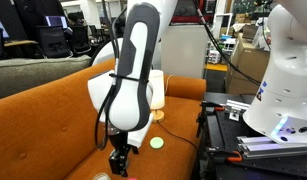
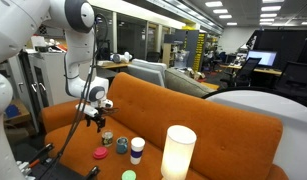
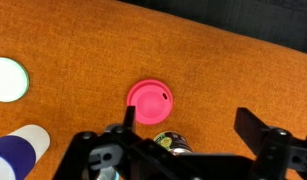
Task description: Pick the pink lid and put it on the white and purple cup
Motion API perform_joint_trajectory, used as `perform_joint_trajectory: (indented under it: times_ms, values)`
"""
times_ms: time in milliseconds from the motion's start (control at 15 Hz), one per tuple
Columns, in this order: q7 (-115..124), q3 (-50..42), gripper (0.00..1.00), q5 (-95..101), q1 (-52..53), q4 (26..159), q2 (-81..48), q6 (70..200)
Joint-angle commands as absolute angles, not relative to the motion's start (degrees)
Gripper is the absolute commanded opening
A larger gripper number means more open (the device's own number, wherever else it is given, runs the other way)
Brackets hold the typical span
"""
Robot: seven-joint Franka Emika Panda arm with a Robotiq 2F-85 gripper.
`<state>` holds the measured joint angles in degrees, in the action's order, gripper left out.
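— Lid [image 3: 149, 102]: where is it found?

— It is seen lying flat on the orange sofa [image 3: 223, 70], untouched. The cup [image 2: 137, 148] is stood upright near it on the same seat, and nothing is set on its mouth.

— How is the tool held?

— The tool [image 3: 185, 122] is held wide open above the sofa, and nothing is gripped.

— Which step is in hand?

— The reach for the lid is judged to be in hand; no grasp is made yet. In the wrist view the lid is seen off to one side of the gap between the fingers. The tool would need to be shifted over it, lowered, and closed across the rim.

— What is found in the way?

— A squat cup [image 3: 171, 143] is seen just beside the lid, under the tool, and could be knocked by a finger. A pale disc [image 3: 7, 78] is left well aside. A lamp [image 2: 178, 150] is stood just beside the cup, so the carry may have to be steered clear of it.
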<state>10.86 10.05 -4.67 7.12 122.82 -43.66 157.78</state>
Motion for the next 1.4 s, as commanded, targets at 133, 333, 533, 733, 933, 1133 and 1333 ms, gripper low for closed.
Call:
perform_joint_trajectory:
  times_ms: [133,333,533,733,933,1133,1333]
  values:
    - [10.0,9.3,1.00,-5.9,8.0,122.8,-43.5,157.6]
    - [9.9,10.2,1.00,-7.2,6.8,121.9,-44.2,157.3]
    - [11.0,9.1,1.00,-7.8,7.6,117.9,-48.0,156.4]
    - [9.2,10.0,1.00,-8.6,6.2,112.0,-54.6,155.5]
    - [9.2,9.7,1.00,-8.3,6.6,105.4,-61.7,153.2]
    - [9.6,9.5,1.00,-8.0,7.3,99.4,-67.4,151.0]
    - [9.8,8.8,1.00,-7.4,8.5,94.0,-71.5,148.1]
